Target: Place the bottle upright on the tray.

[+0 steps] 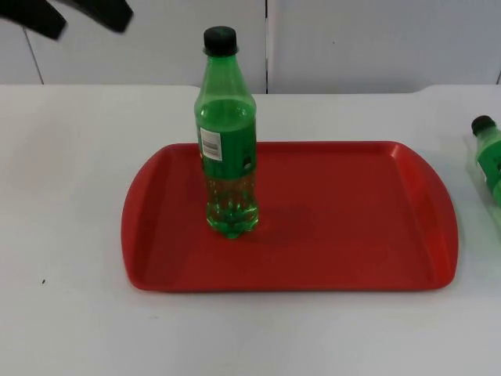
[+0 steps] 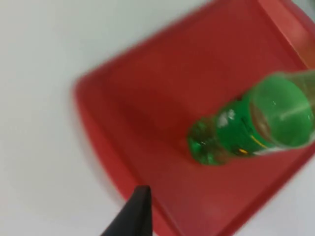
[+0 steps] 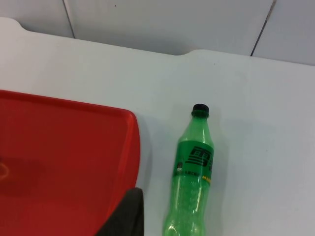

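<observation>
Altogether two bottles: one [image 1: 227, 141] upright on tray [image 1: 352, 227], one [image 3: 193, 174] lying beside.

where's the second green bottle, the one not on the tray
The second bottle lies on its side on the white table, just off the right end of the red tray, seen at the top view's right edge.

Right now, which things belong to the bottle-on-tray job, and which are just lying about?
Job:
- green bottle, upright on the tray
- red tray

Lying about:
- second green bottle, on its side on the white table, beside the tray
</observation>
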Action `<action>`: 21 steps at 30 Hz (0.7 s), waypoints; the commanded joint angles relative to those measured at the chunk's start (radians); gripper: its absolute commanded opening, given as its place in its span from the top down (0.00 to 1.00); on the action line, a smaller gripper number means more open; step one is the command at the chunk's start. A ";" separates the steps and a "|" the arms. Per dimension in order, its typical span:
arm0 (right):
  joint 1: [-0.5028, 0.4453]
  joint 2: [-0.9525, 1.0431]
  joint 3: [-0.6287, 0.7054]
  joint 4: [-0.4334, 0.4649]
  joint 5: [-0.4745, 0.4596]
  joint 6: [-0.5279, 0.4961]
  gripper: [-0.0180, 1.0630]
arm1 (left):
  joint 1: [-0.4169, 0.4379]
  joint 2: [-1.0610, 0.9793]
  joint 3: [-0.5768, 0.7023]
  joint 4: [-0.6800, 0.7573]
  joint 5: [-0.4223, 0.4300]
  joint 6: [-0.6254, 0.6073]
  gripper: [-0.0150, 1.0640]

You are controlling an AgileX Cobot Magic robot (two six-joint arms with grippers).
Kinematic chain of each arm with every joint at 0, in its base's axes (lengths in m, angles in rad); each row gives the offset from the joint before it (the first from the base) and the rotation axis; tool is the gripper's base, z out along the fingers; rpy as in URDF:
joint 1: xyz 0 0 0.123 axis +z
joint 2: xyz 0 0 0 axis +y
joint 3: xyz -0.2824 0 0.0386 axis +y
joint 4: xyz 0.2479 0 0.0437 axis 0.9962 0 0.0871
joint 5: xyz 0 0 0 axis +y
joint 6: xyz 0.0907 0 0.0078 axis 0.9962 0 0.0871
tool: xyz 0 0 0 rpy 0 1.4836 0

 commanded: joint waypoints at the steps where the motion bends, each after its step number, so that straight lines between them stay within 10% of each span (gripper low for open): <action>1: -0.004 -0.004 -0.002 -0.004 -0.018 0.007 0.01 | -0.002 -0.049 0.016 0.037 -0.036 -0.063 0.01; 11: -0.004 -0.004 -0.002 -0.004 -0.021 0.020 0.01 | 0.000 -0.409 0.295 0.046 -0.330 -0.114 0.01; 21: -0.004 -0.004 -0.002 -0.004 -0.018 0.059 0.01 | 0.000 -0.733 0.502 0.080 -0.392 -0.144 0.01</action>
